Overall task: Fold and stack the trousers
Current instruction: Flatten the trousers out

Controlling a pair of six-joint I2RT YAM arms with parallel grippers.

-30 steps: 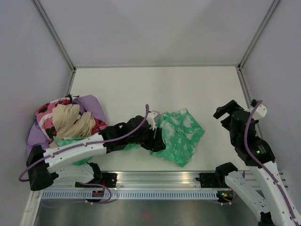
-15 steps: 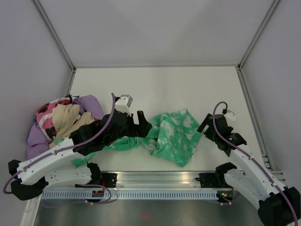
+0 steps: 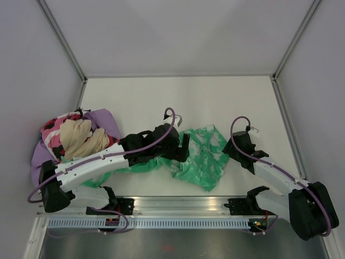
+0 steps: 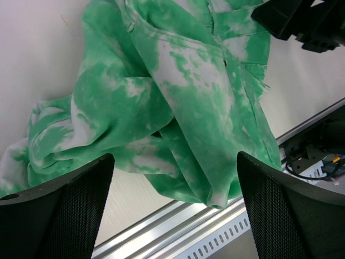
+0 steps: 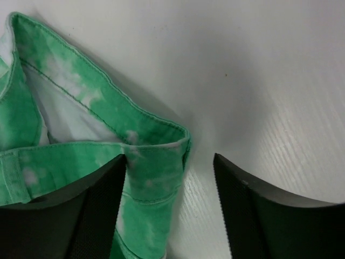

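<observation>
Lying crumpled near the white table's [image 3: 178,97] front edge, the bright green, white-mottled soft fabric trousers [image 3: 207,159] sit between both arms. The left gripper [image 3: 182,148] hovers spread wide above them. The right gripper [image 3: 230,147] straddles one folded edge, fingers apart, unclamped.

Bright green trousers [image 3: 207,156] with white tie-dye mottling are lying unfolded and crumpled on the white surface [image 3: 161,102], close to its near edge and about midway across. The waist end is lying to the right, its waistband gaping and showing a paler inside. The rest is bunching leftward in loose, overlapping folds, one corner reaching toward the near edge.
</observation>
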